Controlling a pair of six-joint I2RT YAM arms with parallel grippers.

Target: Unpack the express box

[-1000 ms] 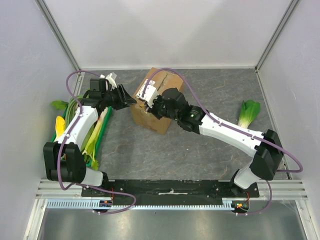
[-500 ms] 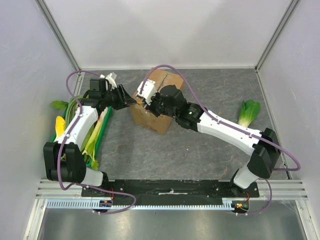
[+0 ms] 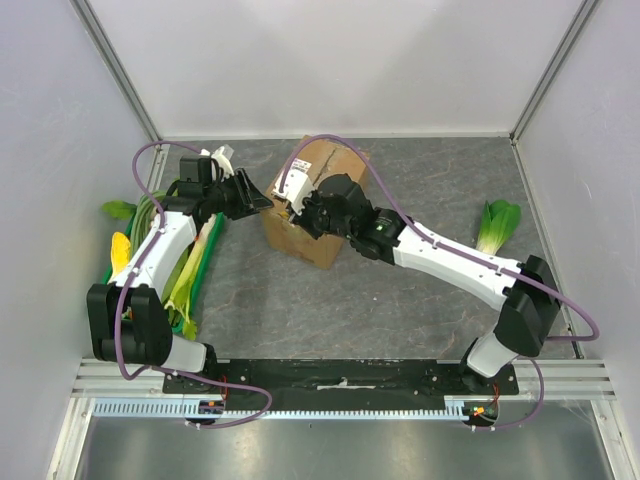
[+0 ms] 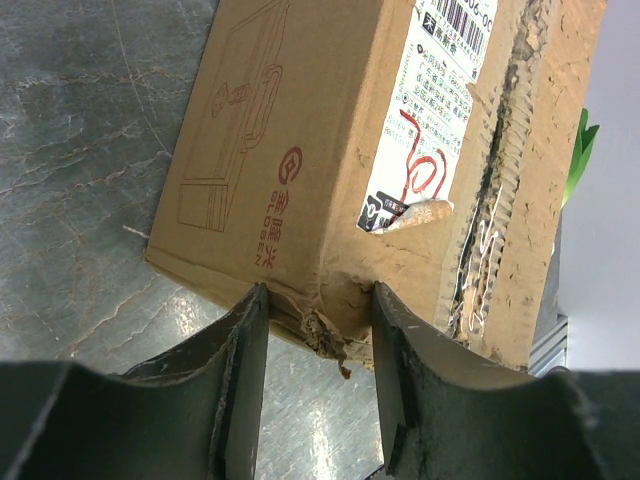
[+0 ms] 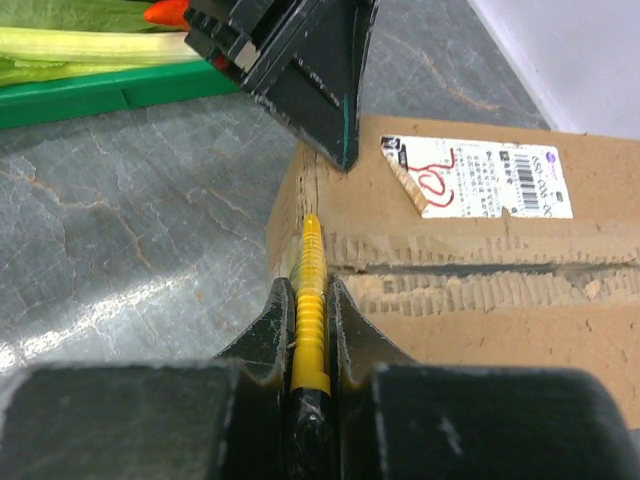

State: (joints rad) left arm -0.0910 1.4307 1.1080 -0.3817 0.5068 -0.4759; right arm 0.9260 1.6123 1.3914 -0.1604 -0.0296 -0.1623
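Though upright, express box [image 3: 335,160] lengthwise diagonal.

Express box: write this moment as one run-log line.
right fingers: shut on yellow cutter, over seam end | left fingers: astride box corner | express box: flaps down

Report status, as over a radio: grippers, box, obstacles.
Left gripper closed on the express box corner. Right gripper shut on yellow cutter, tip near seam. Flaps shut. Green tray apart.
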